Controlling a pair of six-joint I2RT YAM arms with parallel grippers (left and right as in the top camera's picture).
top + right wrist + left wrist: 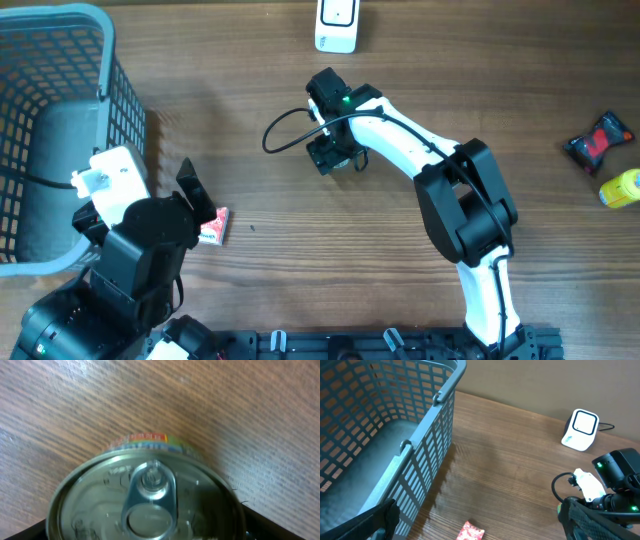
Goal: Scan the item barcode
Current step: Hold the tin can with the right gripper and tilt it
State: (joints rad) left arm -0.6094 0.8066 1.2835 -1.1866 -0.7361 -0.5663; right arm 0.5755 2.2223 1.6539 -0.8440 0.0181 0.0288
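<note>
In the right wrist view a metal can (150, 495) with a pull-tab lid and a coloured label fills the space between my right gripper's (150, 532) dark fingers. They press against its rim on both sides. Overhead, that right gripper (333, 152) hangs over the table's middle, below the white barcode scanner (337, 25), and hides the can. The scanner (580, 429) stands upright at the far edge. My left gripper (480, 522) is wide open and empty beside the basket, above a small red packet (471, 531).
A grey mesh basket (105, 60) takes up the left side. The red packet (213, 226) lies just right of the left arm. A dark red-and-black pouch (598, 140) and a yellow roll (622, 188) lie at the far right. A black cable (285, 130) loops beside the right gripper.
</note>
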